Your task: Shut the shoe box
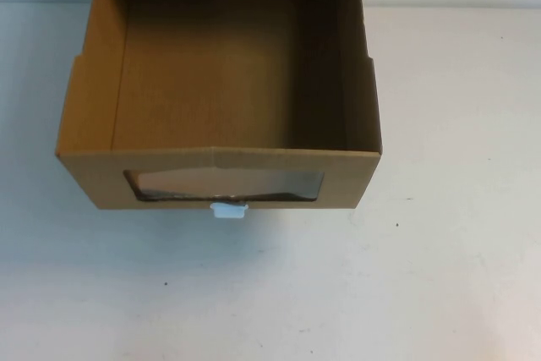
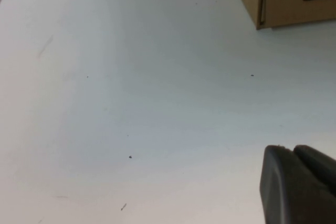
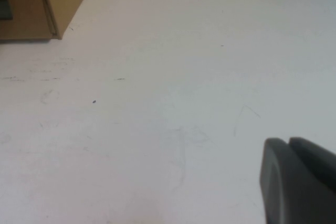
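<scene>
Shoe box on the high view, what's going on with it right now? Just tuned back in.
Nothing is handling it at the moment. The shoe box sits on the white table with its drawer pulled out toward the robot and empty inside; the window and white pull tab face the robot. Neither arm shows in the high view. The left gripper and right gripper each hang over bare table, with a corner of the box well away from them. Closing has not begun.
</scene>
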You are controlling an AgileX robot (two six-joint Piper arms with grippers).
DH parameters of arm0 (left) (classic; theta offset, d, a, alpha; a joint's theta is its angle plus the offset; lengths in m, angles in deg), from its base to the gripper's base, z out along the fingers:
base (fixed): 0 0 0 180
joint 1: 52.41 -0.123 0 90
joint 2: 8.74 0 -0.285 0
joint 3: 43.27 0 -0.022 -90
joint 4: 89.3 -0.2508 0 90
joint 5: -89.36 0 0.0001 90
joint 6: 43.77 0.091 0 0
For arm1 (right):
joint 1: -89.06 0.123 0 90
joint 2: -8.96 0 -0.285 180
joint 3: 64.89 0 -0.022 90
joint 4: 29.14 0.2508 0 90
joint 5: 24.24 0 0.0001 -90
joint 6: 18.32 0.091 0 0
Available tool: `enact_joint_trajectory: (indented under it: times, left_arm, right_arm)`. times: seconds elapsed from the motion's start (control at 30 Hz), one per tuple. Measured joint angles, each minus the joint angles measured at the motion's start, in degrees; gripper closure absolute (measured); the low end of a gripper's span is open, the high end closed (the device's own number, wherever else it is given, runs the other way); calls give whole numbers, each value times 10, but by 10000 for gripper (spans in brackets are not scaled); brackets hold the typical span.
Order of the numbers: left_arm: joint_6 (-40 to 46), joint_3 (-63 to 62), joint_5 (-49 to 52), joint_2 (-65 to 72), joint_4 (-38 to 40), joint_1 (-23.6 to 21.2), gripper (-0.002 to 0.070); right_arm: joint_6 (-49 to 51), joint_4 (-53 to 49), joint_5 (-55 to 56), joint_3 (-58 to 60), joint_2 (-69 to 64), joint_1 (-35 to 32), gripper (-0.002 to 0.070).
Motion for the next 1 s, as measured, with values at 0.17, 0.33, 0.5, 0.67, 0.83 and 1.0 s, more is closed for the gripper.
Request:
enact_joint_trajectory:
  times: [0.17,0.33,0.5,0.67,0.83,1.0]
  left_arm:
    - [0,0,0,0,-1,0,680]
    - [0,0,-1,0,-1,0,680]
    - [0,0,-1,0,-1,0,680]
    - [-1,0,-3,0,1,0,680]
    - [-46,0,-44,0,95,0,680]
    - [-113,0,-117,0,281,0,680]
  right_arm:
    - [0,0,0,0,0,0,689]
    - [0,0,0,0,0,0,689]
    - [0,0,0,0,0,0,689]
    - [0,0,0,0,0,0,689]
    - [0,0,0,0,0,0,689]
    - [0,0,0,0,0,0,689]
